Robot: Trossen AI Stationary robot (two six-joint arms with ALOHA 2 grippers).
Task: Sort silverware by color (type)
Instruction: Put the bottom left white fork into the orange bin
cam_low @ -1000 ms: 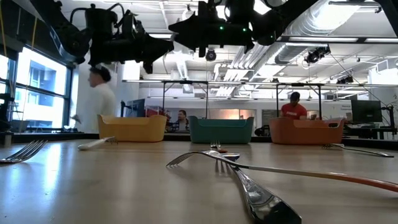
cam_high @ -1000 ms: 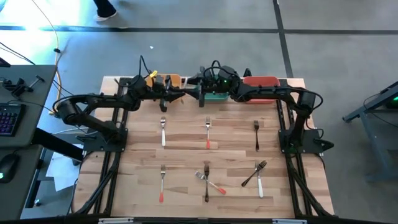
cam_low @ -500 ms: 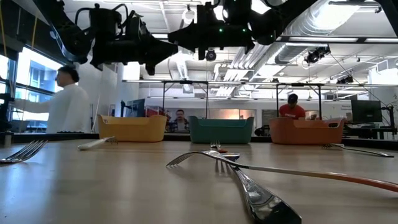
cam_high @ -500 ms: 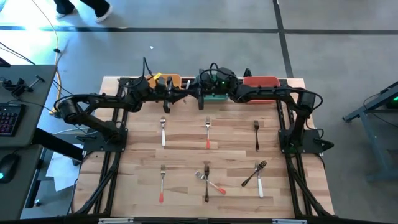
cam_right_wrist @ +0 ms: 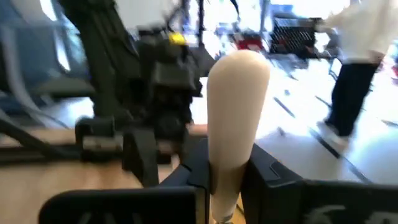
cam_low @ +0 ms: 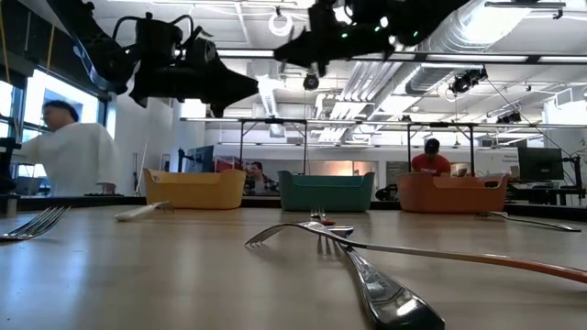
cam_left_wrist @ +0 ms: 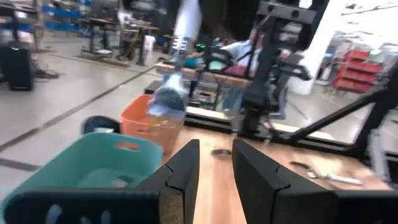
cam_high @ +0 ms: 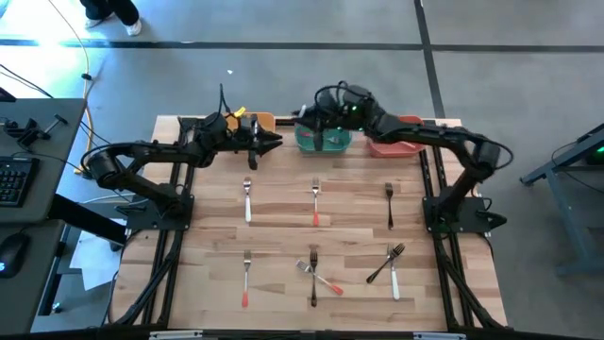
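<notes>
Silverware (cam_high: pixel 315 203) lies mostly loose on the bench (cam_high: pixel 208 283), well apart from the green bin (cam_high: pixel 307 144). One white-handled piece (cam_right_wrist: pixel 236 112) is up over that bin, clamped between the closed fingers of the right gripper (cam_high: pixel 326 118), while the left gripper (cam_high: pixel 272 142) hangs just beside the bin, fingers parted and empty. Judgement: pieces look light, stiff and slick, so take them mid-handle and squarely or they may pivot; only the right wrist view shows the grip, only the high view its place over the bin.
</notes>
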